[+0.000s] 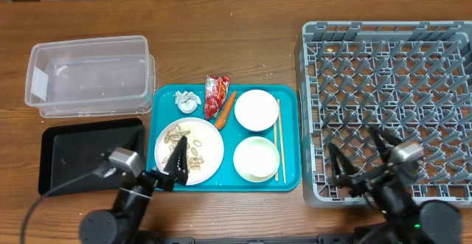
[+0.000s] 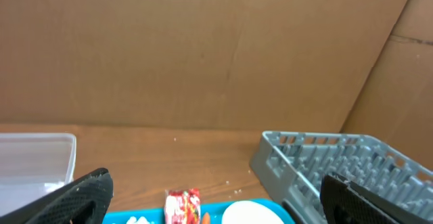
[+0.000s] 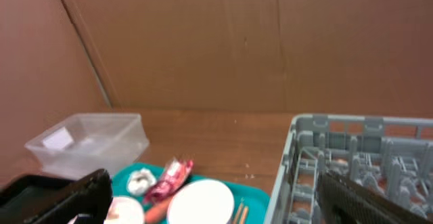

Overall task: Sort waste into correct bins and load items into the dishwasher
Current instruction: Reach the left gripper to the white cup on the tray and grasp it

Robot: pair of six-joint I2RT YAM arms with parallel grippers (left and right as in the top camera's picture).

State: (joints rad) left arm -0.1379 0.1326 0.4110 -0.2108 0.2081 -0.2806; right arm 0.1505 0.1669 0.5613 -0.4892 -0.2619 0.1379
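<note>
On the teal tray [image 1: 291,100] lie a crumpled white tissue [image 1: 188,102], a red snack wrapper [image 1: 215,95], an orange carrot piece [image 1: 225,106], a plate [image 1: 210,155] with beige food scraps [image 1: 193,147], two bowls [image 1: 256,109] [image 1: 256,158] and chopsticks [image 1: 279,139]. The clear tub [image 1: 90,74] and black tray [image 1: 85,154] sit at left, the grey dish rack [image 1: 391,104] at right. My left gripper [image 1: 177,164] is open over the plate's near edge. My right gripper [image 1: 361,159] is open over the rack's near edge. The wrapper [image 2: 183,205] [image 3: 172,176] shows in both wrist views.
Brown cardboard walls stand behind the wooden table [image 1: 243,37]. A few crumbs lie on the wood beyond the teal tray.
</note>
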